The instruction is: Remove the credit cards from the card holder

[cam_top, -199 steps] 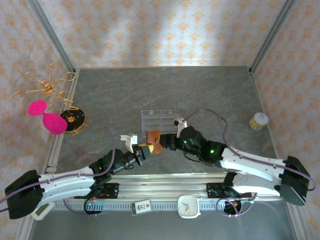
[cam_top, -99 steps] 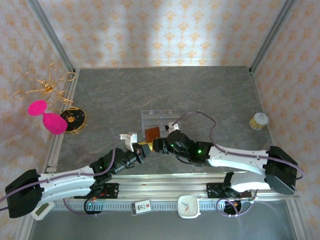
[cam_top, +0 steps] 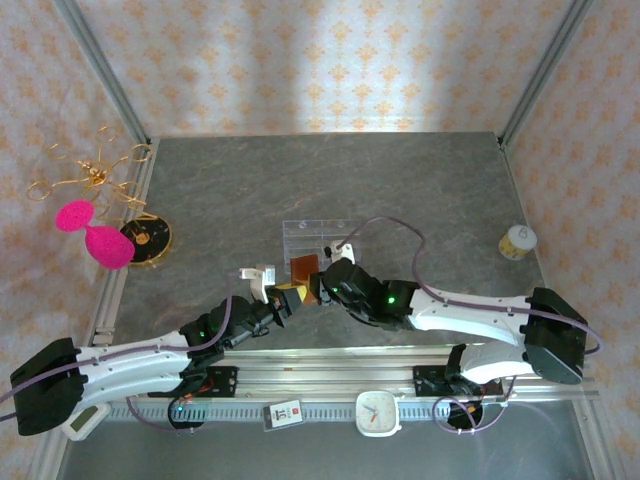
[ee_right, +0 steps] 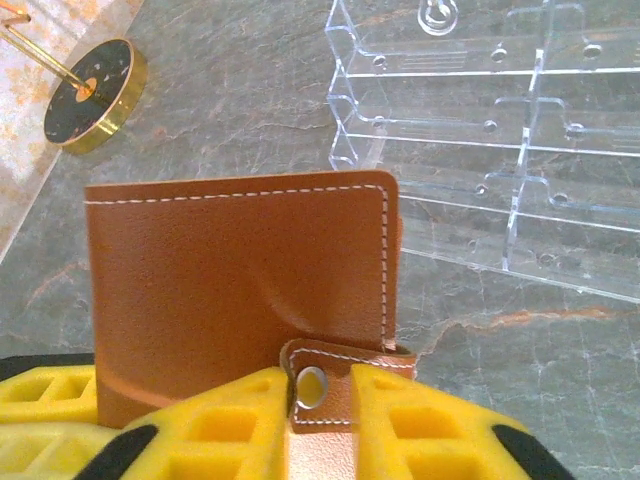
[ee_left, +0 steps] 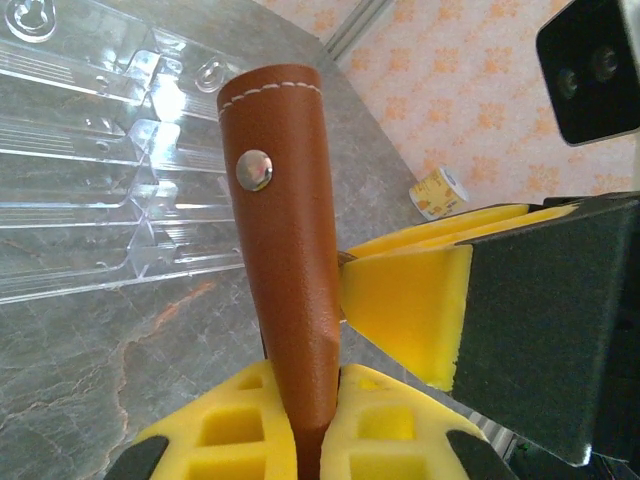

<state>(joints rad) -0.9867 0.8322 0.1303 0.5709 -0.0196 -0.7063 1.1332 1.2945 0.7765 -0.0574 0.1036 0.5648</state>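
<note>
Right wrist view puts me at the opening step: the card holder point(ee_right: 240, 270) is folded shut and held upright over the desk point(ee_right: 230, 90), just in front of the clear tray point(ee_right: 480, 150). My right fingers point(ee_right: 420, 425) pinch its snap tab point(ee_right: 330, 385). From the left wrist, my left fingers point(ee_left: 225, 430) are pressed together on the holder's lower edge, gripping it edge-on. I judge the credit cards are not yet out. Next I should draw the tab away and fold the flap back, with the left grip firm against the tug; whether the snap is already loose I cannot tell.
</note>
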